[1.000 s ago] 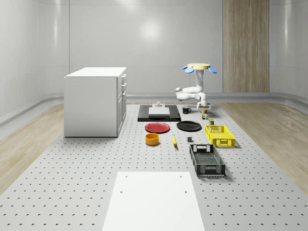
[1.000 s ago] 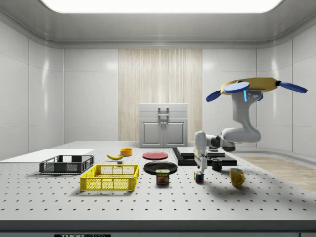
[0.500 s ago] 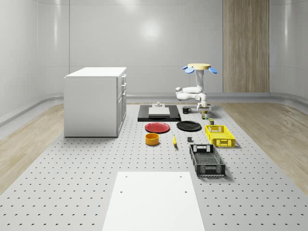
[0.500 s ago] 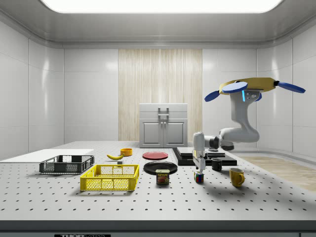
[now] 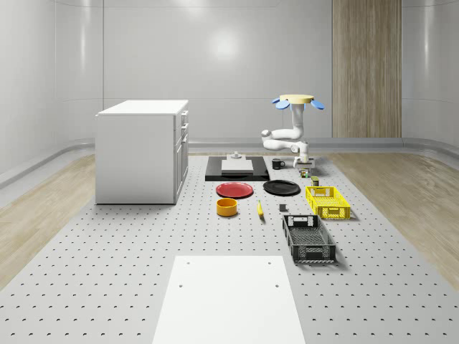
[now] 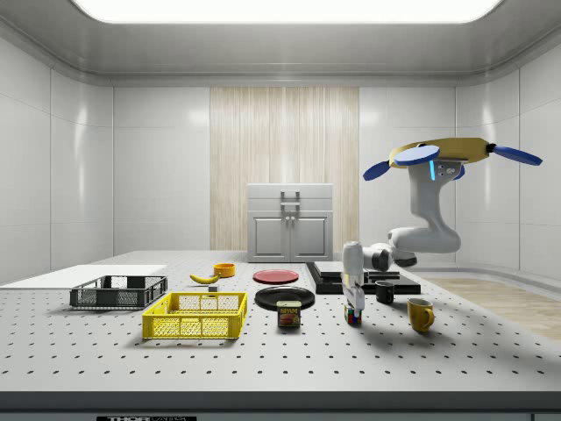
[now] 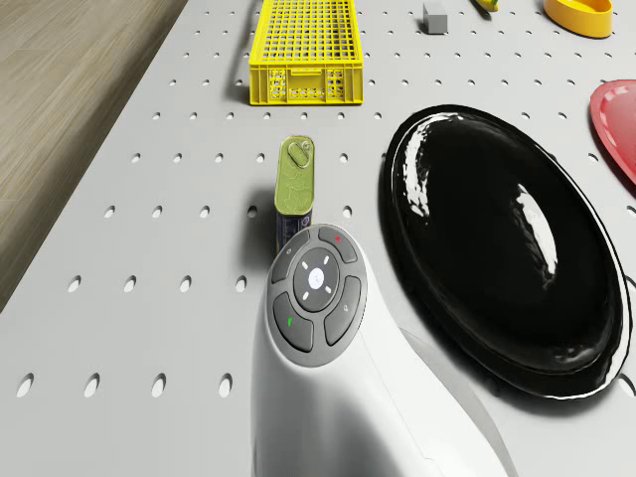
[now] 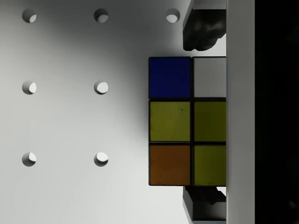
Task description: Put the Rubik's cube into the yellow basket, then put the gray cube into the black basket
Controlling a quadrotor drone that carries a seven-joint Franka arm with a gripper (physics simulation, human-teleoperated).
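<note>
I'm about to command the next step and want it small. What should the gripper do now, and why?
Probably close the fingers. In the wrist view they straddle the Rubik's cube, one on each side, not yet pressing it; the side view shows the gripper down at the cube while the drone hovers above the table.

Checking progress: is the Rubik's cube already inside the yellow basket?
No, the multicoloured Rubik's cube sits on the perforated table, apart from the yellow mesh basket.

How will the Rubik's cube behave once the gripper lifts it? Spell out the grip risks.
The Rubik's cube looks rigid, with flat faces, so it should probably sit squarely between the fingers flanking it. Its glossy stickers may be somewhat slippery, so a light squeeze might let it slide. Resting flat on the table, it seems unlikely to roll or tip.
</note>
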